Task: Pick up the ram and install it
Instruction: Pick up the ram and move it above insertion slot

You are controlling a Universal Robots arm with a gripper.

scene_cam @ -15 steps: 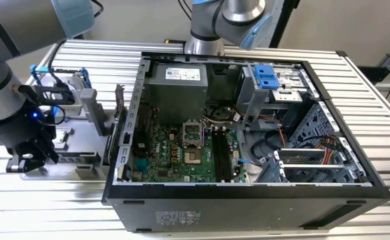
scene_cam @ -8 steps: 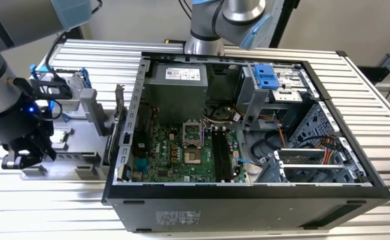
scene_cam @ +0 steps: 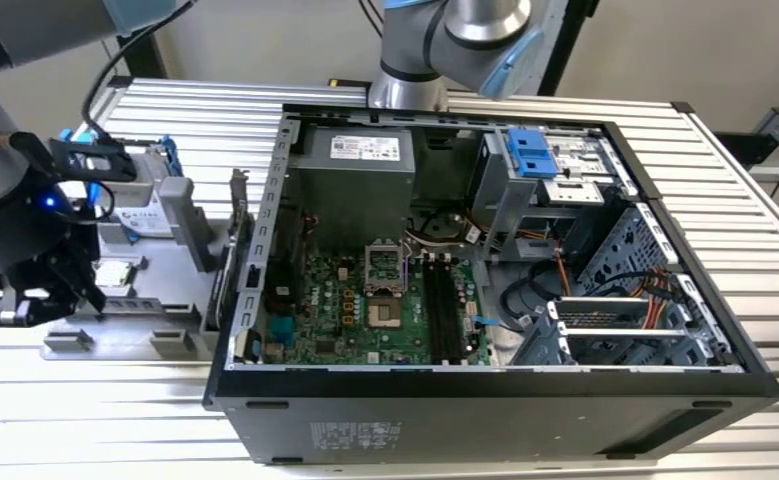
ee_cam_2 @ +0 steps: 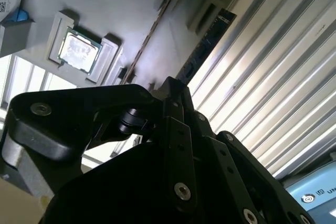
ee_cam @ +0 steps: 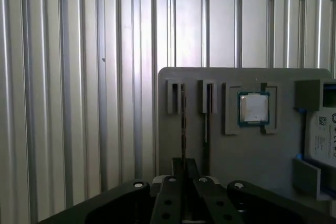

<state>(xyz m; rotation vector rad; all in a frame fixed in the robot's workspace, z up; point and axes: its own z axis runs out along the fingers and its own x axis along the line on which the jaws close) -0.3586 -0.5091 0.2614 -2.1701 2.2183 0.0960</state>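
We see the end effector low over the grey parts holder, which lies on the ribbed metal counter at the exterior view's left, just beside the open computer case. In the first wrist view the fingers of the end effector are drawn almost together. The ram, a thin dark stick held on edge above the holder, runs straight into the narrow slit between them, so we judge it clamped at that end and lifted out of its slot. The second wrist view shows the same meeting from the side: the end effector comes to a point at the end of the dark board of the ram, above the empty slot nearest the bare slats of the counter. A second stick stands in the neighbouring slot, apart from the fingers. Beyond it on the holder, the square silver processor chip lies in its own recess, and the labelled hard drive lies at the far end. Inside the case, the green motherboard lies flat, with its long black memory slots well apart from the end effector.
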